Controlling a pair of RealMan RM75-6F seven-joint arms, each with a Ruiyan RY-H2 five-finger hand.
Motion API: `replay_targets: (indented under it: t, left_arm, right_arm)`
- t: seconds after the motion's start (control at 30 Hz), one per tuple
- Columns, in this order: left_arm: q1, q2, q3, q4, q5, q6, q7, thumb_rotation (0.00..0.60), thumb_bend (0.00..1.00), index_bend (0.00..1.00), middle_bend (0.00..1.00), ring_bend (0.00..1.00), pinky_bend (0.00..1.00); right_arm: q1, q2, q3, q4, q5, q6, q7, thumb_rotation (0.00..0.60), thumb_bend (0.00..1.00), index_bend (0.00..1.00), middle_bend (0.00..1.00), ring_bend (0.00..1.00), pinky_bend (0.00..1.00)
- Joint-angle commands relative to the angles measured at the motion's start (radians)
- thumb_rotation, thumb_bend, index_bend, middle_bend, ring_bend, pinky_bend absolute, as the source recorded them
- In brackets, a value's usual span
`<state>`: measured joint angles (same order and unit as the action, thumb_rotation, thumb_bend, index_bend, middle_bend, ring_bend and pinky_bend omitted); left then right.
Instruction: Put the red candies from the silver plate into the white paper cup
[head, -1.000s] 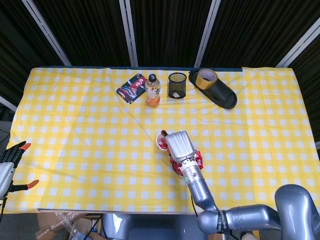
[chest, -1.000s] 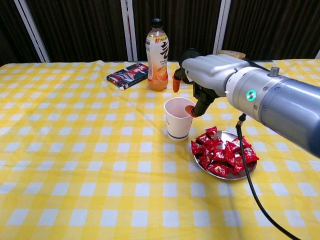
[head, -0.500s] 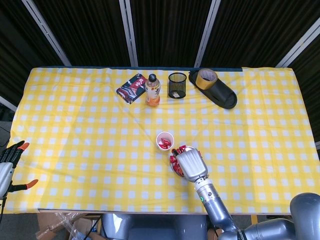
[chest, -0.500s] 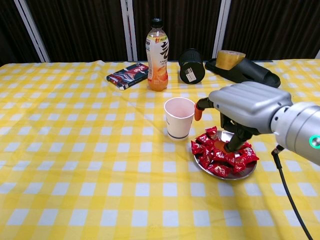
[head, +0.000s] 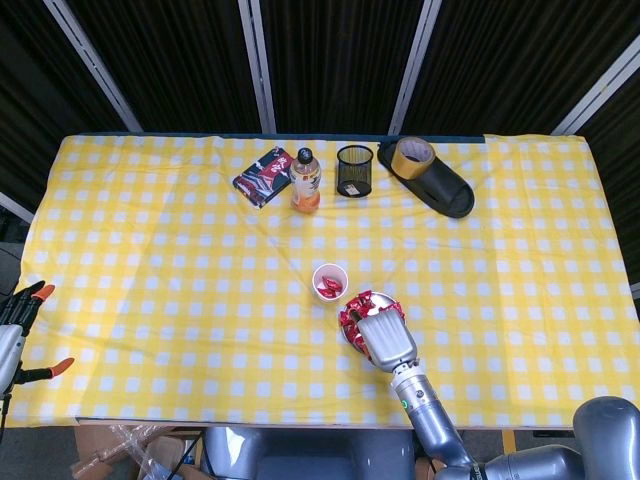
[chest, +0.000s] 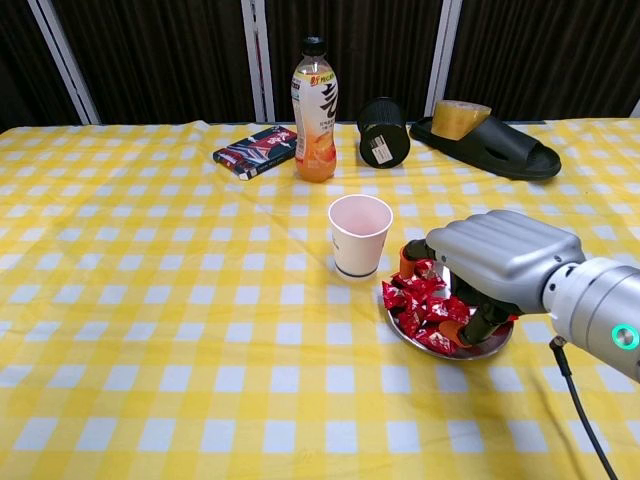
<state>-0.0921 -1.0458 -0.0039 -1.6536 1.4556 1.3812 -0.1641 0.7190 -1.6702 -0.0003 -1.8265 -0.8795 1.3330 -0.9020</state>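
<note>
A table draped in a yellow checked cloth fills both views. Low and right of centre, the right hand is lowered onto the silver plate, fingers curled down into the heap of red candies; whether one is pinched cannot be told. The white paper cup is seen just left of the plate, holding red candies in the head view. The left hand, fingers spread, is seen at the lower left edge.

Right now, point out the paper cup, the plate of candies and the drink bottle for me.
paper cup (chest: 358, 245), chest view, on its outer side wall.
plate (chest: 493, 347), chest view, on the bare silver rim at its near right edge.
drink bottle (chest: 314, 120), chest view, on its label.
</note>
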Motion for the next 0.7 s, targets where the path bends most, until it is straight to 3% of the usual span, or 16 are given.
replay_targets:
  t: [0.03,0.7]
  left_arm:
    - [0.000,0.000,0.000,0.000,0.001,0.000,0.001,0.600,0.02,0.00,0.00,0.00,0.00]
    - [-0.005,0.000,-0.002,-0.001,-0.011,-0.016,0.006,0.600,0.02,0.00,0.00,0.00,0.00]
  right_arm:
    - [-0.004,-0.010,0.012,0.020,0.014,-0.017,0.007,0.600,0.40,0.28,0.97,1.00,0.95]
    - [-0.009,-0.053,0.069,0.153,0.072,-0.128,0.067,0.600,0.40,0.40,0.97,1.00,0.95]
